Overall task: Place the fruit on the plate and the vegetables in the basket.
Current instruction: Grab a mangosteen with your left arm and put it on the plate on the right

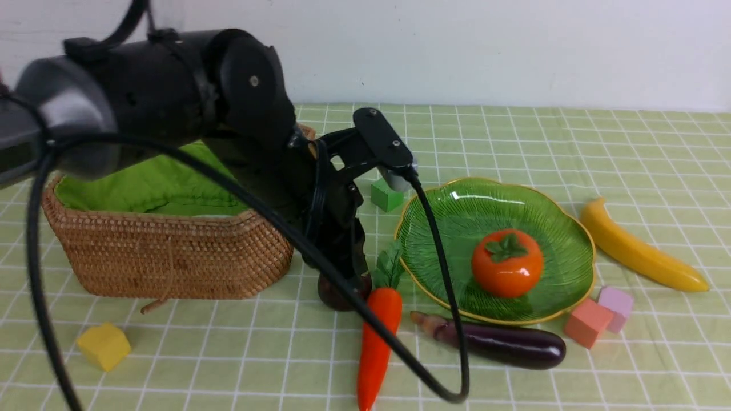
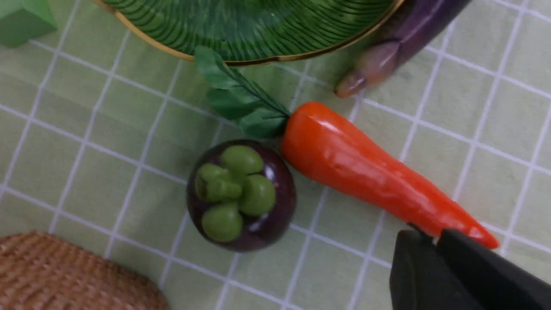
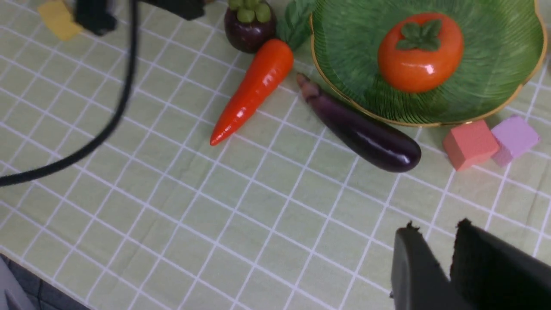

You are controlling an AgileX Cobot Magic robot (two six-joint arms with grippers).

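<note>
1. Fruit: the round orange persimmon with a green calyx (image 1: pixel 507 264) lay on the wide translucent green plate with a gold rim (image 1: pixel 548 200). The long yellow banana (image 1: pixel 639 248) lay on the bench (image 1: pixel 628 142), right of the plate and apart from it. The small dark maroon mangosteen with a green cap (image 2: pixel 241 196) stood on the bench between the plate and the tan woven wicker basket with green lining (image 1: pixel 165 257).
2. Vegetables: the orange carrot with a green top (image 1: pixel 377 337) lay just right of the mangosteen, its thick end touching it or nearly so. The long dark purple eggplant (image 1: pixel 502 342) lay just beside the plate's near rim. Neither was in the basket. No radish could be seen, and the arm hid much of the basket's inside.
3. The left gripper (image 2: pixel 430 236) hung above the mangosteen with its jaws together and nothing held.
4. The right gripper (image 3: pixel 437 230) hovered over bare bench on the near side of the eggplant. Its jaws stood a narrow gap apart and were empty.
5. Step in hand, as judged: the left arm's pick-up of the mangosteen.
6. Next move, as judged:
   - Spread the left jaws wider than the fruit.
   - Lower them astride it, clear of the carrot's thick end and leaves.
   - Close, lift, and carry it right to a free part of the plate beside the persimmon.
</note>
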